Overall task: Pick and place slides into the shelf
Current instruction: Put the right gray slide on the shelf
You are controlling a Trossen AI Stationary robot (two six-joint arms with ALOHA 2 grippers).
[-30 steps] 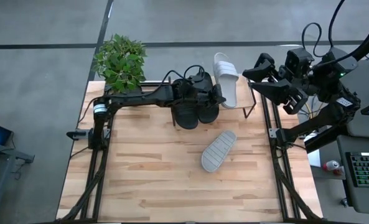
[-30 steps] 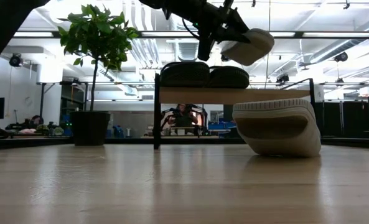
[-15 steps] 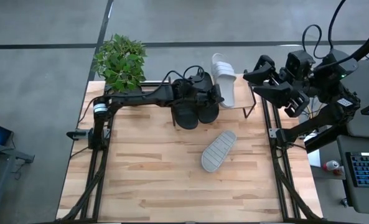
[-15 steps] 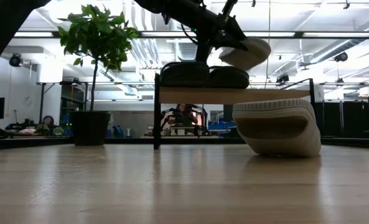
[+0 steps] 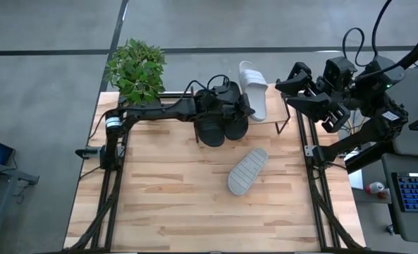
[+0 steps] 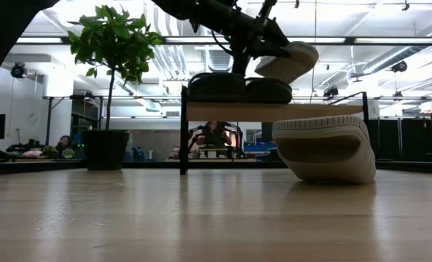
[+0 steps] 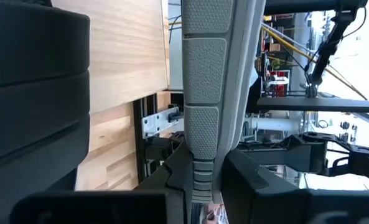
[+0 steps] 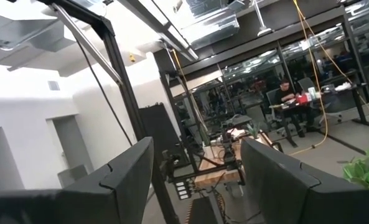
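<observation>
Left gripper (image 5: 241,107): clamped on white slide (image 5: 254,99), tilted above shelf (image 6: 274,110). Black pair (image 5: 221,125): just beside it on the plank. Advice: level the sole, lower beside that pair, then release. Second white slide (image 5: 247,170): on table, well apart. Right gripper (image 5: 298,83): fingers apart, empty, waiting beyond the shelf.

The low rack with a light plank top and thin black frame (image 5: 283,121) stood at the far edge of the big wooden table (image 5: 159,190). On it lay two black slide sandals (image 5: 221,127) side by side. Right of them, a pale slide (image 5: 254,99) sat tilted above the rack, clamped by the left gripper (image 5: 245,107). Another pale slide (image 5: 248,170) lay on the table before the rack. A leafy potted plant (image 5: 136,70) stood left of the rack. The right gripper (image 5: 293,81) hung right of the rack, apart.
</observation>
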